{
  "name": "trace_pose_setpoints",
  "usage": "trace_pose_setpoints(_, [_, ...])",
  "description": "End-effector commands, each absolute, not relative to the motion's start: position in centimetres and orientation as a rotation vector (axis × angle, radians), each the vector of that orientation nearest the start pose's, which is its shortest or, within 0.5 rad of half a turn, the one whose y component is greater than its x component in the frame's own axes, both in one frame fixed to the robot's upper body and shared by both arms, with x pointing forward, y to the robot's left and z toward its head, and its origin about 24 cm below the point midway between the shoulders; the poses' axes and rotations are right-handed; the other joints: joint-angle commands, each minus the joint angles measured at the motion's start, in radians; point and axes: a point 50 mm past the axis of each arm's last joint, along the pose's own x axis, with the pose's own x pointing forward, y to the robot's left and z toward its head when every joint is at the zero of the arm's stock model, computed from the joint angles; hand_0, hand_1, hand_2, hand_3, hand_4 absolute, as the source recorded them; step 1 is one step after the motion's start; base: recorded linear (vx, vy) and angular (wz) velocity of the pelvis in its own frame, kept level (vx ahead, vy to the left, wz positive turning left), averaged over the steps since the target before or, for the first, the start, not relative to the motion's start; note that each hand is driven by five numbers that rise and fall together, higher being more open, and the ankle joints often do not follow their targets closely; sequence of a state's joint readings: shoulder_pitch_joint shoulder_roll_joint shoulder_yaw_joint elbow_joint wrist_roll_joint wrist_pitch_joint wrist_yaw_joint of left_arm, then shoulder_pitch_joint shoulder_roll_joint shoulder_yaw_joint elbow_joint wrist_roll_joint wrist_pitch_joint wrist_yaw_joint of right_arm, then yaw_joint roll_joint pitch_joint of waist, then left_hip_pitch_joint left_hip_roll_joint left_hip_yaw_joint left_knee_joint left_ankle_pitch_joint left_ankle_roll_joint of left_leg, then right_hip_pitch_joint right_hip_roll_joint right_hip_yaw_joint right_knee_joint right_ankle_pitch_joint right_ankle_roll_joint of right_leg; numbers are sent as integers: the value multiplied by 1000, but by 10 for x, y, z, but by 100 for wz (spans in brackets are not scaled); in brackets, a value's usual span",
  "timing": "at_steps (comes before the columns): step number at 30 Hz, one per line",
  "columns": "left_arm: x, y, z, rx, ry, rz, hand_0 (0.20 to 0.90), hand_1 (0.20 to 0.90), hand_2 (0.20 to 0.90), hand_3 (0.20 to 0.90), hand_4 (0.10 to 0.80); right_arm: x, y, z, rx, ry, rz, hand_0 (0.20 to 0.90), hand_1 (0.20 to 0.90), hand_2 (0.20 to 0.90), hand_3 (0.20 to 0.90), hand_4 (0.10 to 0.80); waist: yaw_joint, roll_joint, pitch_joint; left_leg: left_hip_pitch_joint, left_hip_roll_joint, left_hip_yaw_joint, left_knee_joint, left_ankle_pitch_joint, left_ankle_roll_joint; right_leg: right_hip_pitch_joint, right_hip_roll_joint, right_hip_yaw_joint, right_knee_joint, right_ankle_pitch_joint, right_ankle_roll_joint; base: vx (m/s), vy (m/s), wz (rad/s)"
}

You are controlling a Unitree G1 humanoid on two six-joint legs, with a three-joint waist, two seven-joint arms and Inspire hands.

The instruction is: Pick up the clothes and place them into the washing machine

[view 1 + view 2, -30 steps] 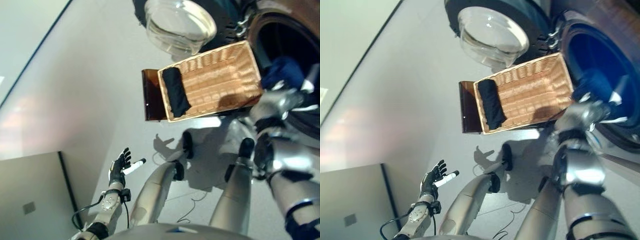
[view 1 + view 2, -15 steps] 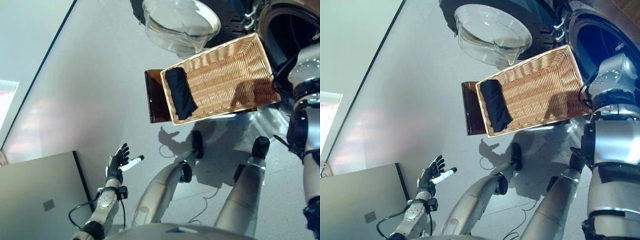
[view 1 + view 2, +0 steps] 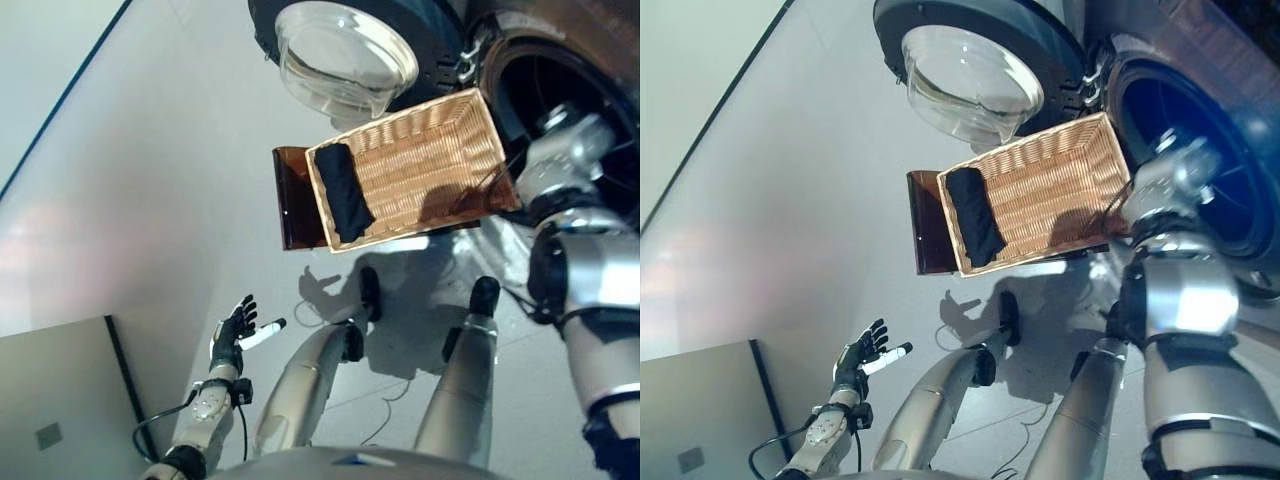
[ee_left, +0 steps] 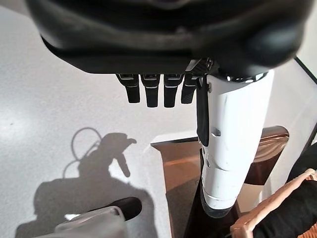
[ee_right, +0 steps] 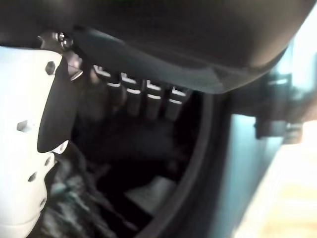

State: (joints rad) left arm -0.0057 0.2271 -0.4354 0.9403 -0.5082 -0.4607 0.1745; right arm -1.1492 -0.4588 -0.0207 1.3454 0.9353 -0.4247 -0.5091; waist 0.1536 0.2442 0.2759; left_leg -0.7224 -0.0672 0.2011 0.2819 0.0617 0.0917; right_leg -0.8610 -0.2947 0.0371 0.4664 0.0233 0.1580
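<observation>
Right wrist view: right hand (image 5: 133, 94), fingers straight and holding nothing, reaches into the washing machine drum (image 3: 1200, 150), presumably after release. One black garment (image 3: 344, 193) lies at the wicker basket's (image 3: 430, 150) end. Left hand (image 3: 235, 332) hangs open, idle.

Both arms are silver-grey metal shells with black bands at the joints. The right arm (image 3: 590, 275) looks chunky and rounded, the left arm (image 3: 205, 402) slimmer. The dark left robot hand (image 3: 233, 342) has a smooth white thumb cover (image 4: 233, 144) with a black strip down one side. The dark right robot hand (image 5: 173, 39) has silvery-edged finger segments, and its white thumb cover has small hex-shaped screw holes (image 5: 22, 125).
</observation>
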Motion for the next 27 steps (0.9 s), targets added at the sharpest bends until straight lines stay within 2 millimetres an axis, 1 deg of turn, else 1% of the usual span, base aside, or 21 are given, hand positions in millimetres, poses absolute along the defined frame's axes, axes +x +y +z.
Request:
trace_pose_setpoints(1, [159, 218, -116, 17, 566, 274, 900, 900, 900, 900, 800, 388, -284, 207, 529, -416, -761, 900, 900, 900, 900, 800, 21, 24, -21, -47, 27, -47, 2, -62, -122, 44, 50, -68, -26, -63, -78, -31, -64, -8])
trace_pose_setpoints(2, [159, 218, -118, 15, 581, 286, 900, 900, 900, 900, 800, 389, -278, 191, 524, -373, -742, 900, 900, 900, 900, 800, 14, 4, -17, -44, 34, -49, 3, -60, -123, 54, 55, -75, -32, -60, -79, -23, -70, -7])
trace_pose_setpoints(3, [157, 219, -119, 13, 592, 290, 900, 900, 900, 900, 800, 389, -271, 182, 547, -358, -731, 900, 900, 900, 900, 800, 10, -11, -14, -39, 37, -53, 4, -61, -123, 66, 58, -83, -41, -58, -80, -8, -59, -5])
trace_pose_setpoints(4, [156, 219, -120, 14, 593, 292, 900, 900, 900, 900, 800, 389, -271, 181, 549, -357, -730, 900, 900, 900, 900, 800, 9, -12, -14, -37, 37, -54, 3, -61, -123, 69, 58, -84, -42, -58, -80, -17, -61, 0])
trace_pose_setpoints(5, [158, 219, -119, 5, 589, 294, 900, 900, 900, 900, 800, 388, -260, 163, 532, -316, -698, 900, 900, 900, 900, 800, 1, -40, -10, -29, 45, -62, 4, -59, -125, 90, 63, -97, -59, -53, -82, -16, -49, 3])
trace_pose_setpoints(6, [158, 219, -119, 0, 588, 294, 900, 900, 900, 900, 800, 387, -255, 153, 554, -298, -693, 900, 900, 900, 900, 800, -1, -53, -9, -24, 47, -68, 5, -60, -126, 105, 66, -104, -66, -53, -82, -22, -77, 5])
trace_pose_setpoints(9, [157, 218, -121, -4, 601, 306, 900, 900, 900, 900, 800, 381, -245, 130, 563, -263, -664, 900, 900, 900, 900, 800, -9, -93, 5, 2, 57, -90, 9, -59, -126, 151, 73, -131, -86, -50, -84, -20, -80, 10])
trace_pose_setpoints(10, [155, 218, -123, 10, 618, 302, 900, 900, 900, 900, 800, 376, -243, 110, 505, -197, -666, 900, 900, 900, 900, 800, -9, -115, 9, 10, 61, -101, 12, -58, -127, 171, 75, -145, -90, -51, -85, -17, -75, 12])
trace_pose_setpoints(11, [155, 218, -123, 10, 619, 303, 900, 900, 900, 900, 800, 376, -243, 110, 504, -197, -666, 900, 900, 900, 900, 800, -11, -115, 11, 11, 61, -103, 12, -58, -127, 174, 75, -147, -91, -51, -85, -29, -117, 7])
trace_pose_setpoints(12, [156, 224, -122, 27, 621, 325, 900, 900, 900, 900, 800, 373, -237, 95, 378, -121, -661, 900, 900, 900, 900, 800, -11, -144, 13, 23, 66, -113, 12, -59, -128, 194, 81, -161, -101, -49, -87, -22, -87, 7])
trace_pose_setpoints(13, [157, 229, -121, 45, 619, 334, 900, 900, 900, 900, 800, 374, -232, 91, 289, -82, -637, 900, 900, 900, 900, 800, -12, -153, 15, 27, 69, -117, 13, -58, -128, 203, 83, -167, -105, -48, -89, -22, -87, 9])
trace_pose_setpoints(14, [158, 229, -121, 44, 619, 335, 900, 900, 900, 900, 800, 374, -231, 91, 288, -82, -637, 900, 900, 900, 900, 800, -14, -153, 16, 27, 69, -118, 13, -58, -128, 204, 83, -168, -105, -48, -89, -11, -48, 19])
trace_pose_setpoints(15, [158, 232, -120, 62, 619, 346, 900, 900, 900, 900, 800, 375, -224, 85, 245, -53, -602, 900, 900, 900, 900, 800, -12, -164, 18, 30, 71, -123, 14, -58, -129, 211, 85, -173, -108, -47, -90, 4, -62, 20])
trace_pose_setpoints(17, [160, 242, -117, 103, 608, 359, 900, 900, 900, 900, 800, 378, -217, 79, 79, 16, -546, 900, 900, 900, 900, 800, -5, -185, 16, 36, 74, -134, 17, -57, -132, 229, 88, -188, -119, -45, -93, 18, -80, 14])
trace_pose_setpoints(18, [161, 248, -114, 143, 595, 362, 900, 900, 900, 900, 800, 384, -204, 82, -19, 34, -495, 900, 900, 900, 900, 800, 4, -201, 13, 41, 74, -139, 16, -59, -132, 239, 91, -196, -129, -43, -94, 17, -50, 13])
trace_pose_setpoints(19, [161, 248, -114, 142, 594, 363, 900, 900, 900, 900, 800, 384, -204, 83, -19, 33, -494, 900, 900, 900, 900, 800, 3, -201, 14, 41, 74, -139, 16, -59, -132, 240, 91, -197, -129, -43, -94, 11, -38, 14])
trace_pose_setpoints(21, [161, 260, -110, 153, 589, 404, 900, 900, 900, 900, 800, 391, -175, 87, -104, 46, -409, 900, 900, 900, 900, 800, 15, -225, 8, 45, 77, -148, 17, -60, -132, 247, 93, -206, -133, -43, -95, 14, -25, 10])
trace_pose_setpoints(22, [161, 262, -109, 152, 588, 412, 900, 900, 900, 900, 800, 392, -168, 86, -123, 53, -390, 900, 900, 900, 900, 800, 18, -231, 7, 42, 77, -152, 20, -62, -131, 249, 92, -210, -132, -46, -96, 16, -25, 5])
trace_pose_setpoints(23, [161, 263, -109, 152, 587, 412, 900, 900, 900, 900, 800, 392, -168, 86, -123, 53, -390, 900, 900, 900, 900, 800, 17, -231, 7, 42, 77, -152, 21, -62, -131, 249, 92, -210, -131, -47, -96, 19, -11, 4])
trace_pose_setpoints(24, [160, 265, -108, 153, 580, 424, 900, 900, 900, 900, 800, 393, -160, 86, -154, 53, -370, 900, 900, 900, 900, 800, 23, -235, 7, 40, 75, -155, 23, -63, -130, 248, 91, -212, -128, -48, -96, 17, -11, 9])
trace_pose_setpoints(27, [168, 268, -100, 163, 528, 434, 900, 900, 900, 900, 800, 394, -159, 88, -159, 66, -388, 900, 900, 900, 900, 800, 42, -239, 11, 28, 68, -166, 29, -64, -130, 244, 84, -224, -118, -56, -97, 15, 2, 13])
